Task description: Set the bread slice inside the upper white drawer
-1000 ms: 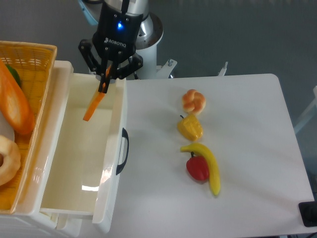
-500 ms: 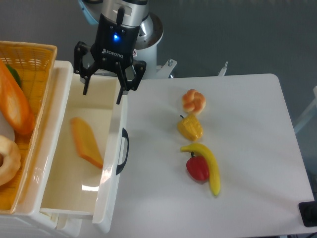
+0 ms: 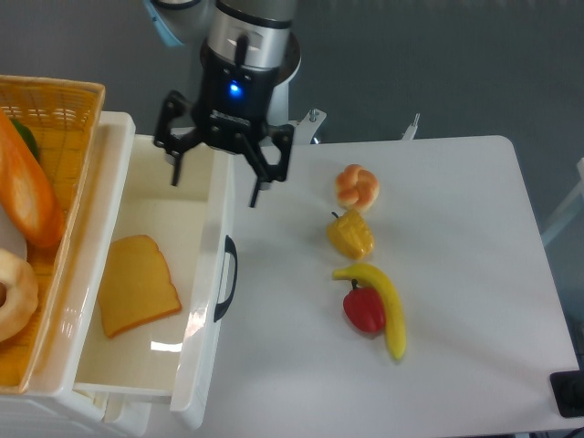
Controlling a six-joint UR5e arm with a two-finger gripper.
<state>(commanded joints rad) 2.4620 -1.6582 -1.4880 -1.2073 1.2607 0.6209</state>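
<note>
The bread slice (image 3: 136, 284) lies flat on the floor of the upper white drawer (image 3: 208, 301), golden-orange with a darker crust edge. The drawer stands pulled open at the left, its dark curved handle (image 3: 227, 276) on the front wall. My gripper (image 3: 217, 185) is open and empty, above the drawer's far right corner. One finger hangs over the drawer's inside, the other over the table just right of the drawer wall. The gripper is well above and behind the slice, not touching it.
A yellow woven basket (image 3: 64, 105) at the far left holds a long orange loaf (image 3: 27, 196) and a ring-shaped bread (image 3: 13, 294). On the white table are a knotted bun (image 3: 357, 186), a yellow pepper (image 3: 350, 234), a banana (image 3: 386, 306) and a red pepper (image 3: 365, 310).
One second ago the gripper held the slice upright over the drawer. It opened, the slice dropped and now lies flat on the drawer floor. The gripper has shifted right.
</note>
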